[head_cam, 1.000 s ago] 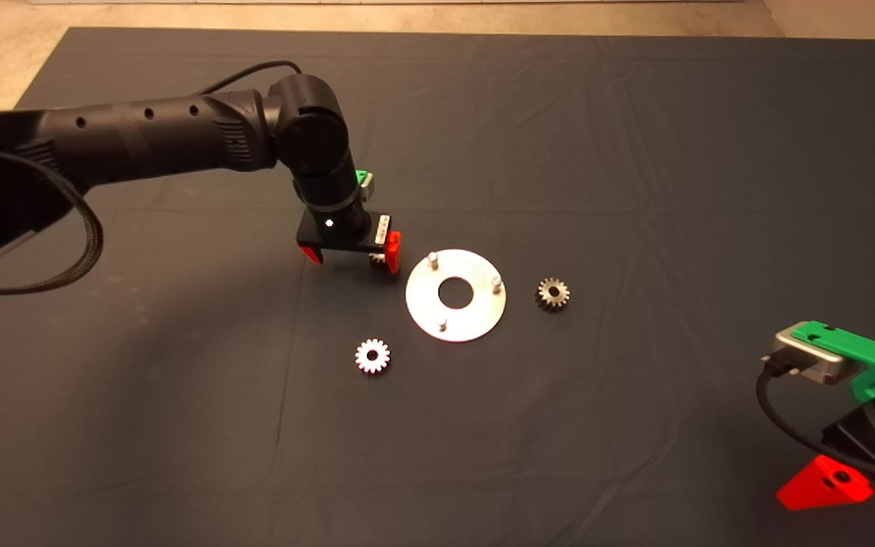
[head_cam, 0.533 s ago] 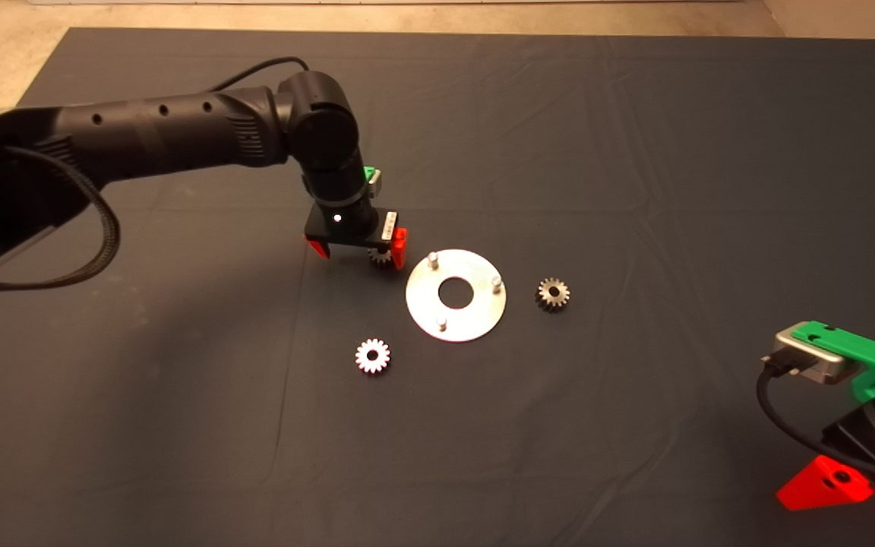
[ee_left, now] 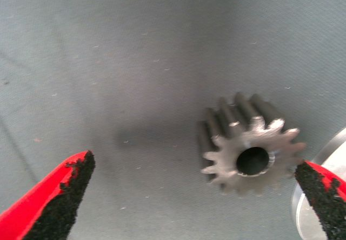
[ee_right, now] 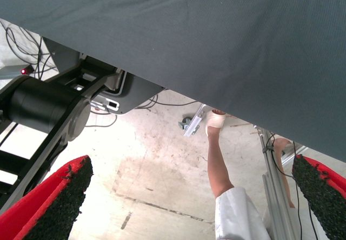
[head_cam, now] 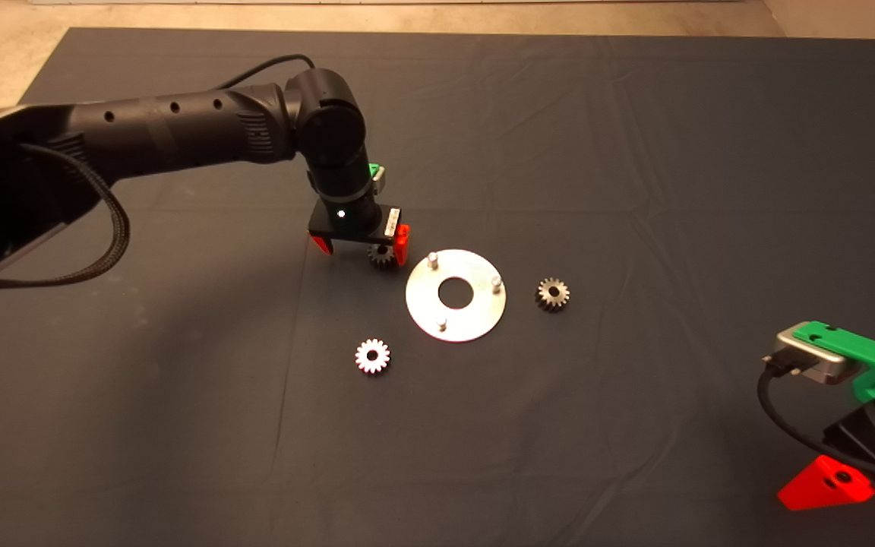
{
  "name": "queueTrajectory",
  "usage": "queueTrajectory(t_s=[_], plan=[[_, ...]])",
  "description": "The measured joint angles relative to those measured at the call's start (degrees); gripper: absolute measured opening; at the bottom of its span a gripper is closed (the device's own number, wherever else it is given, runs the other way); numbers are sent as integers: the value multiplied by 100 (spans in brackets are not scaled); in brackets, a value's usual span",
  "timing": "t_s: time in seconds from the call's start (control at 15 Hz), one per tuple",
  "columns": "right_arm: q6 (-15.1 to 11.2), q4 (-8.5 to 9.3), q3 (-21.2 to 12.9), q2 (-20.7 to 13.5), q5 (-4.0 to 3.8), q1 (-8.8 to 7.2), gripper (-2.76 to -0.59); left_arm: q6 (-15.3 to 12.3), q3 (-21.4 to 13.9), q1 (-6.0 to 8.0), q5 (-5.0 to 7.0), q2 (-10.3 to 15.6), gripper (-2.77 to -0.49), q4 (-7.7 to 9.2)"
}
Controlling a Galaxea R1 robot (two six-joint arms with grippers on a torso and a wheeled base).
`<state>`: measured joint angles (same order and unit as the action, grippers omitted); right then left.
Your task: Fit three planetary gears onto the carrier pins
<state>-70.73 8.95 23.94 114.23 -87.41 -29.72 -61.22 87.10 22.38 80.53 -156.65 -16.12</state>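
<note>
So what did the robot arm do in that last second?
The left tool slid a bit toward the disc and farther up the mat, fingers open around one gear without gripping it. The gear, the other two gears, the disc and the parked right tool stayed put.

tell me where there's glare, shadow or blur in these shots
Head view: the disc shines bright, the gear below it glares near white, and the mat darkens toward the right. Left wrist view: the gear between the open left tool is soft and casts a faint shadow. Right wrist view: bright floor.
</note>
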Motion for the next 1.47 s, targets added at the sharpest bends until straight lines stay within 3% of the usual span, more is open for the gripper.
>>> queueTrajectory(t_s=[0.13,0.47,0.8,1.0,1.2,1.47], plan=[[0,2,0,-2,1,2,-61,50,93,0,-7,-49,-59,0],[0,0,0,2,1,-1,-61,189,137,0,-13,-47,-86,2],[0,2,0,2,1,2,-61,202,209,0,-18,-82,-88,7],[-2,2,0,2,0,2,-61,213,332,0,-16,-149,-89,11],[0,2,0,2,4,1,-61,393,560,0,-22,-311,-102,5],[0,2,0,2,0,2,-61,445,684,0,-41,-336,-118,9]])
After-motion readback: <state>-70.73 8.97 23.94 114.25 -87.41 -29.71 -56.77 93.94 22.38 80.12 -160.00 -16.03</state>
